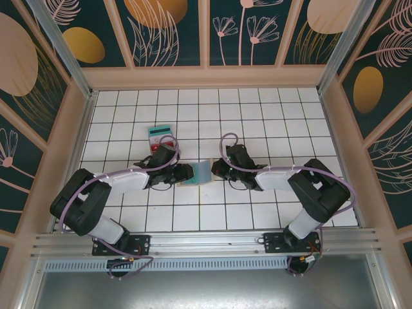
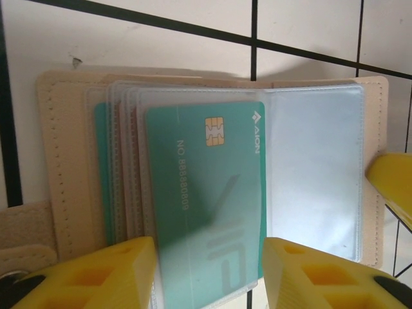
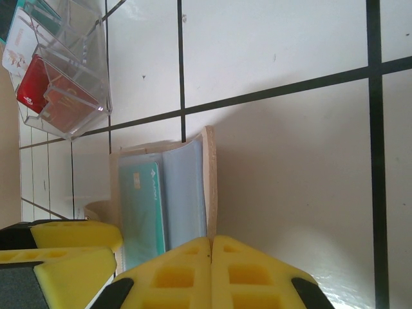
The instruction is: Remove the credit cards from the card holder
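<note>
The right fingers (image 3: pixel 193 273) are clenched on the right edge of the card holder (image 3: pixel 210 183); its tan cover runs straight into the seam between the two yellow pads. The left fingers (image 2: pixel 106 280) are released and spread, one on each side of the near end of a clear sleeve. Whether they touch the sleeve cannot be told.

That sleeve holds the teal-green card (image 2: pixel 206 187), chip and pale lettering facing up, still inside the holder. Under it lies a stack of more clear sleeves, with a second strip of teal showing at their left edge. The right half of the holder is a clear pocket over a blue-grey panel.

In the overhead view the card holder (image 1: pixel 199 172) lies open on the white tiled worktop (image 1: pixel 270 116), about mid-depth, between the left fingers (image 1: pixel 185 174) and the right fingers (image 1: pixel 216 170). Farther back and to the left stands a clear plastic box (image 1: pixel 161 136). The right wrist view shows the box (image 3: pixel 77 96) with the red card (image 3: pixel 42 90) inside it.
</note>
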`<state>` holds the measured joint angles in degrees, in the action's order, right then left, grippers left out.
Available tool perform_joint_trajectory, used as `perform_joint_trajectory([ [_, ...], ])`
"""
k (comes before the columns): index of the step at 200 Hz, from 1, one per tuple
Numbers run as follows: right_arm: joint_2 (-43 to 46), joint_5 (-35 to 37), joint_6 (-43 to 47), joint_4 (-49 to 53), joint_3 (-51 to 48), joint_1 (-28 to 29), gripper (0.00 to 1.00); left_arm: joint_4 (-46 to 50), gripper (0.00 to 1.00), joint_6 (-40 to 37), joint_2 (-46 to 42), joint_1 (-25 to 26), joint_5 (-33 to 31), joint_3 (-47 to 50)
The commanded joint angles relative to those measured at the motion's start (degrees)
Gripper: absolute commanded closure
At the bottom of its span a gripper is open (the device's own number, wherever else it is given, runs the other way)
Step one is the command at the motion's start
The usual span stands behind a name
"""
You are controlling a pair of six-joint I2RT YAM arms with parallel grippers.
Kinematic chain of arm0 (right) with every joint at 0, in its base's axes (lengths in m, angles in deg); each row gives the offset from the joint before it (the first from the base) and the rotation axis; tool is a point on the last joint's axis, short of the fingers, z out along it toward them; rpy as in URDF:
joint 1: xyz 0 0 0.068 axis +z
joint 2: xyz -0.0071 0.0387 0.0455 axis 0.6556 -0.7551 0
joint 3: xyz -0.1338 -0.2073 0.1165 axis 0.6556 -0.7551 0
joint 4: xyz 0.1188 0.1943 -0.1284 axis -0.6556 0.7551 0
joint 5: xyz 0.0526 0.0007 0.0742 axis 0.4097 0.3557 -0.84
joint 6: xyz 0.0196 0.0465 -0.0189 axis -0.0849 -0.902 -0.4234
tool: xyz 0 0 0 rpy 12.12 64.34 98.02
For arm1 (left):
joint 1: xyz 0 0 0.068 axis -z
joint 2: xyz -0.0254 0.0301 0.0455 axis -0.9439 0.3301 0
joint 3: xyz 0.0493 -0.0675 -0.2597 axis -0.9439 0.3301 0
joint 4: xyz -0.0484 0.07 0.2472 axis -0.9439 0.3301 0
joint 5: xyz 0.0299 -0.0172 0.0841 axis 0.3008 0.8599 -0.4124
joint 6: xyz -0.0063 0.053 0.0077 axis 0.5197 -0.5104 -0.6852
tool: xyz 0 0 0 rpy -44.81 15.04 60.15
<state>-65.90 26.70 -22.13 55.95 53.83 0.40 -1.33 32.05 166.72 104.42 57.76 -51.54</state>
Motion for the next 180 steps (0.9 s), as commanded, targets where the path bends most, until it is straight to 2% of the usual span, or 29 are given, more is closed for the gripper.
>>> perform_joint_trajectory([
  [1, -1.2, -0.76, 0.04, -1.92, 0.27, 0.93, 1.0, -1.55, 0.48, 0.31, 0.77, -0.1, 2.6, 1.13],
  [35, -0.43, 1.09, 1.3, 0.83, 1.17, 1.0, 1.0, -0.99, 0.5, 0.33, 1.0, -0.04, 1.93, 1.04],
  [63, 2.03, 5.34, 3.33, 6.24, 2.49, 0.78, 0.71, -0.47, 0.52, 0.21, 0.87, -0.04, 1.05, 1.14],
  [85, 4.81, 9.02, 4.51, 10.17, 3.48, 0.65, 0.63, -0.12, 0.52, 0.12, 0.82, -0.09, 0.7, 1.27],
  [105, 6.53, 10.25, 6.18, 12.03, 5.05, 0.8, 0.62, 0.39, 0.52, 0.12, 0.4, -0.03, 0.01, 1.3],
  [119, 6.32, 9.42, 7.38, 12.61, 6.91, 1.23, 0.66, 0.64, 0.52, 0.04, 0.01, -0.08, -0.26, 1.34],
  [152, 2.3, 2.79, 8.04, 10.35, 10.54, 2.98, 0.76, 1.16, 0.53, -0.12, -0.45, -0.04, -0.85, 1.44],
  [180, -2.24, -3.18, 5.4, 5.7, 10.95, 3.49, 0.79, 1.12, 0.53, -0.14, -0.56, -0.05, -0.86, 1.61],
])
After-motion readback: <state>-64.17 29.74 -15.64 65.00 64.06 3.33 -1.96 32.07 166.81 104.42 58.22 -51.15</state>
